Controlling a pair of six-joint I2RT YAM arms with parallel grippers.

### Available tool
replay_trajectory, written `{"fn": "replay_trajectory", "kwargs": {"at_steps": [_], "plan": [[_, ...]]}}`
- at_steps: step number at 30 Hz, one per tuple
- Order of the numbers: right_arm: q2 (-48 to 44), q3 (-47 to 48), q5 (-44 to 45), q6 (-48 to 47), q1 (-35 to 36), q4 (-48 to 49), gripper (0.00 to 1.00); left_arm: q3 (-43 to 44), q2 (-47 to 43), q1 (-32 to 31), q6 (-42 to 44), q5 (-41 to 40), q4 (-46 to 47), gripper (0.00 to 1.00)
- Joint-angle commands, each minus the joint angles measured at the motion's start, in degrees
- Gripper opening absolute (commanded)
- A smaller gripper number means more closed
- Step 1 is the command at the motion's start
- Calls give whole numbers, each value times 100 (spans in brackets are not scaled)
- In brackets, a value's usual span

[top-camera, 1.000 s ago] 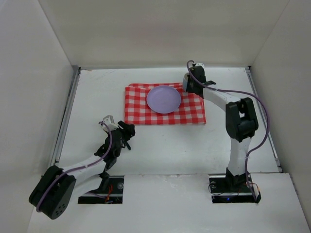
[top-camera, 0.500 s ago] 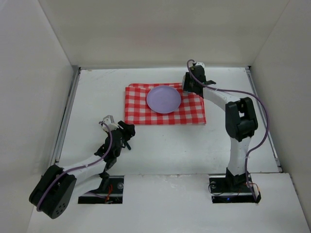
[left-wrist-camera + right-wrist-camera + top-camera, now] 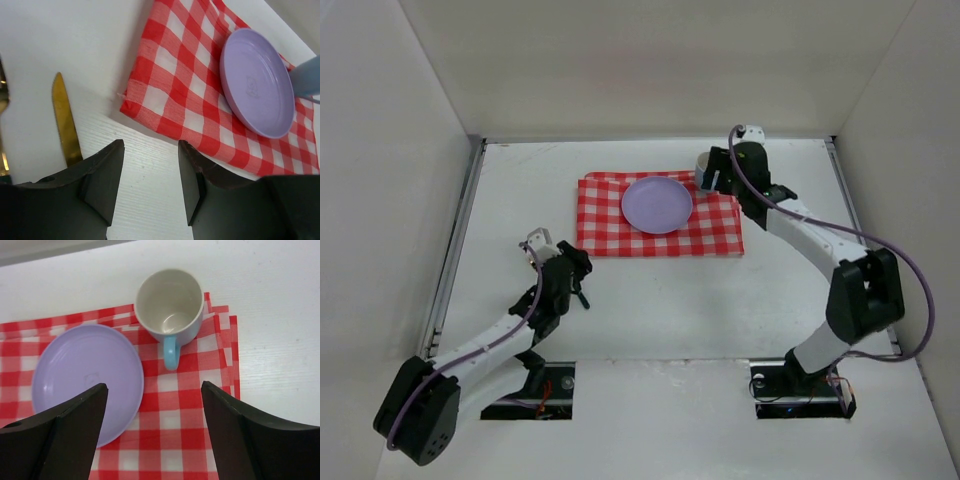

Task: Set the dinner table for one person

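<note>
On the white dinner table (image 3: 720, 300) lies a red-and-white checkered cloth (image 3: 660, 238) with a purple plate (image 3: 657, 204) on it. A light blue mug (image 3: 169, 307) stands upright on the cloth's far right corner, beside the plate (image 3: 87, 380), handle toward the camera. My right gripper (image 3: 154, 390) hangs open above the cloth just short of the mug, touching nothing. My left gripper (image 3: 150, 150) is open over bare table near the cloth's (image 3: 185, 85) front left corner. A gold knife (image 3: 64, 125) lies on the table to its left.
Another gold utensil (image 3: 2, 100) shows partly at the left edge of the left wrist view. White walls and grey rails (image 3: 460, 240) enclose the table. Both arm bases sit at the near edge.
The right gripper has opened wide, let go of the mug and drawn back from it, its elbow swinging right. The left gripper has shifted slightly left and its jaws have narrowed a little.
</note>
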Motion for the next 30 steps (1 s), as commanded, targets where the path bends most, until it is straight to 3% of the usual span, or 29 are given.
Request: {"fn": "replay_trajectory", "kwargs": {"at_steps": [1,3,4,5,7,9,12,17,24,30], "plan": [[-640,-559,59,99,102,441,82,506,-383,-103,58,-752,-1503,45],[-1000,-954,86,222,198,564,81,673,-454,-138,14,-929,-2076,43],[-1176,-1147,121,309,277,634,75,778,-454,-165,-30,-947,-2383,42],[-1360,-1358,156,397,374,713,66,884,-420,-208,-83,-947,-2699,41],[-1729,-1762,287,538,585,871,36,1025,-323,-340,-223,-956,-3193,37],[-2116,-2141,480,679,822,942,24,1113,-174,-489,-390,-991,-3580,32],[-2617,-2633,595,785,1103,1021,24,1236,151,-604,-627,-869,-4002,31],[-3155,-3266,561,837,1298,1162,32,1438,512,-771,-988,-833,-4460,34],[-3155,-3838,201,952,1359,1917,36,1658,1030,-1131,-1489,-754,-4337,39],[-3102,-3953,191,961,1517,2067,40,1711,1645,-1114,-1656,-675,-4293,35]]}}
